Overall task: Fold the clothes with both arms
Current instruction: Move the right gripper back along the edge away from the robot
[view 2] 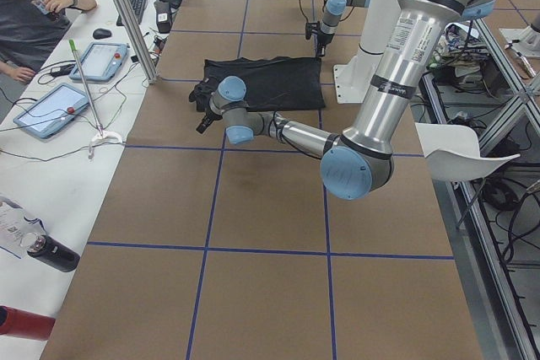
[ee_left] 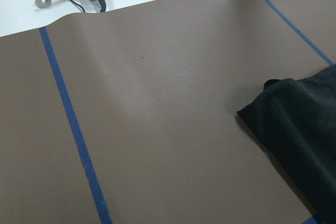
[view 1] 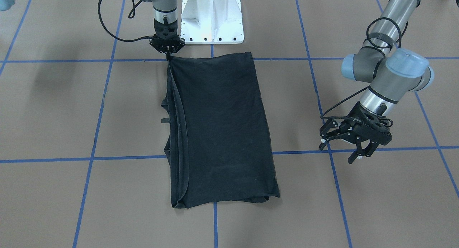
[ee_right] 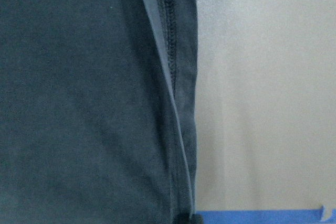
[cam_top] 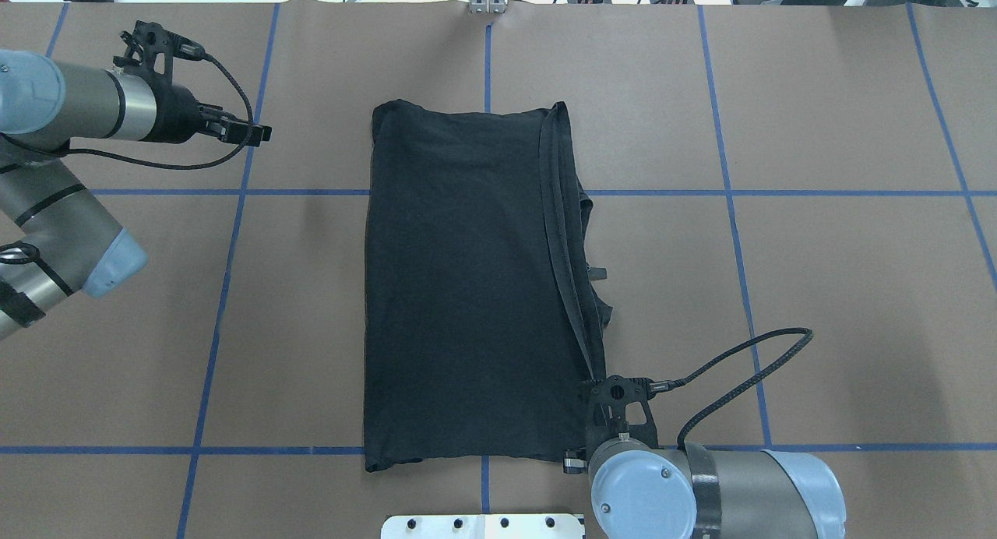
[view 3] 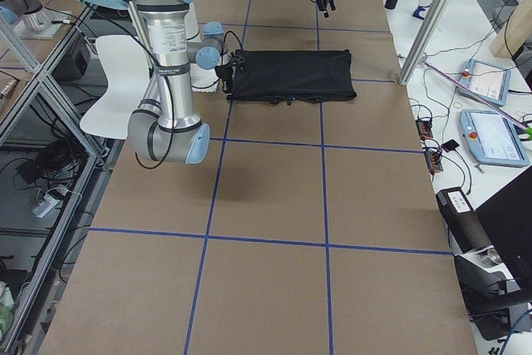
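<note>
Where the shirt [view 1: 222, 126] draws to a point at its corner by the pedestal [view 1: 211, 22], right fingers [view 1: 168, 53]: pinched together on that corner, tips down at the cloth; about to let go of it.
Left fingers [cam_top: 261, 133]: spread apart, empty, above bare bench [view 1: 53, 115], well off the shirt's left edge; no cloth within reach.
Shirt: flat mid-bench, folded to a long narrow strip, plain black up, logo hidden; stacked hems and a scrap of sleeve show along the robot's right edge.
Stage: lengthwise folds look done; crosswise fold not yet made.
Risk: lifting by one corner would skew the layers; the left needs a second corner first.
</note>
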### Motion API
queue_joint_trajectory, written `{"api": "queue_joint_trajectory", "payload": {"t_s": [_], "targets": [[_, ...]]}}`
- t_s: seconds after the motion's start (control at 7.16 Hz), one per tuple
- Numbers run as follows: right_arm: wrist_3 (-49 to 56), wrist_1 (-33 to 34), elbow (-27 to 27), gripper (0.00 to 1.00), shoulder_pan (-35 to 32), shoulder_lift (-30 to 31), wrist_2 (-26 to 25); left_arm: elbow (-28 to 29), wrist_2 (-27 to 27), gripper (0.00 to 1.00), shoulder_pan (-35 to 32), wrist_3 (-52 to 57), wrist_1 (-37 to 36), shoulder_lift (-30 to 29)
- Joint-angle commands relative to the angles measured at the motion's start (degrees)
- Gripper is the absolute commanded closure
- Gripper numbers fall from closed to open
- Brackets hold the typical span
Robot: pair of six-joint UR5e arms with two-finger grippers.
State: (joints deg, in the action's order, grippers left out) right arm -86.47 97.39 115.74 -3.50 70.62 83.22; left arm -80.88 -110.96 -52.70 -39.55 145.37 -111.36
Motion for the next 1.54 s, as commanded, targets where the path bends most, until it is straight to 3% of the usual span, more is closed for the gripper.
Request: {"api": "queue_joint_trajectory", "payload": {"t_s": [0.0, 0.42, 0.7, 0.84, 1.4], "targets": [[0.24, -0.01, -0.16, 0.00, -0.36, -0.57, -1.04, 0.19, -0.05, 0.00, 0.05, -0.09, 0.00, 0.00], [9.53, 0.51, -1.21, 0.00, -7.28, -3.81, -0.17, 0.19, -0.05, 0.00, 0.05, -0.18, 0.00, 0.00], [13.94, 0.34, -8.29, 0.00, -12.12, -8.80, 1.58, 0.02, -0.14, 0.00, 0.05, -0.18, 0.00, 0.00], [16.31, 0.60, -9.47, 0.00, -13.80, -9.53, 5.25, 0.02, -0.14, 0.00, 0.05, -0.18, 0.00, 0.00], [16.86, 0.87, -12.11, 0.00, -13.90, -9.01, 6.17, 0.10, -0.14, 0.00, 0.05, -0.18, 0.00, 0.00]]}}
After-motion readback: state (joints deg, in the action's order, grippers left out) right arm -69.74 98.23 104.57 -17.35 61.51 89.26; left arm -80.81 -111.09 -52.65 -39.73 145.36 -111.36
